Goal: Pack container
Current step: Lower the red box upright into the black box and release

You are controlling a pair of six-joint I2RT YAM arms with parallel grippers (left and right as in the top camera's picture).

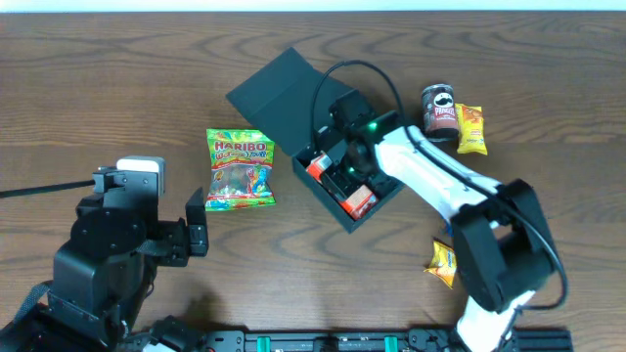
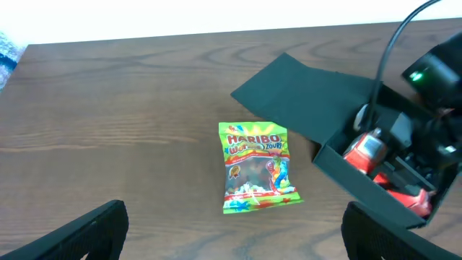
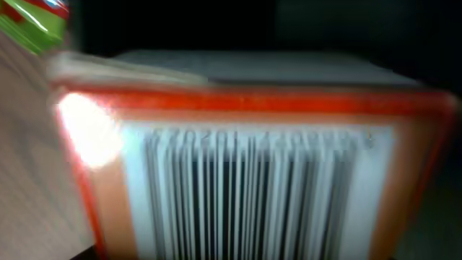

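Right gripper point(image 1: 344, 176), reaching inside the open box point(image 1: 325, 202), sits directly over an orange-red carton point(image 3: 253, 180), whose barcode face fills the wrist view. Whether the fingers clamp the carton cannot be told. The lid point(image 1: 282, 90) lies folded back just beyond the gripper. A gummy bag point(image 1: 240, 169) rests beside the box, toward the left gripper point(image 1: 196, 227), which hovers empty with fingers spread wide. To do this well, the carton should probably be seated flat against a box wall, leaving room for the bag, before the gripper lifts straight up past the rim.
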